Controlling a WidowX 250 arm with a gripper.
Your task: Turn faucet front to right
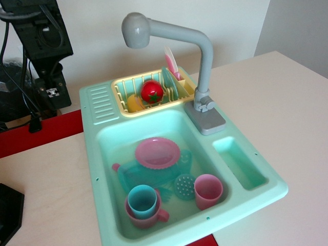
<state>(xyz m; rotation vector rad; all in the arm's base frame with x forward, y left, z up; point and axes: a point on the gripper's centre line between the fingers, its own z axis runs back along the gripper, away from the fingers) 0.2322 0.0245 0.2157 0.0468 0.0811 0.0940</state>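
Toward back edge of worktop, grey toy faucet (206, 61) stands on sink's (256, 197) rear rim, head over yellow dish rack (122, 95). Black arm at back-left corner, can't tell its gripper's state. Turn looks unstarted; next move probably reach spout, push it right.

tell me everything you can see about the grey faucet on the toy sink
The tall grey plastic toy faucet looks matte and smooth. A rectangular grey base sits on the back right rim of the mint green plastic toy sink, beside a small side compartment. A small knob-like fitting sits at the foot of the upright post. The post bends into a horizontal arm reaching left, ending in a bulbous rounded head that hangs above the yellow dish rack. Nothing grips or touches it apart from the sink.
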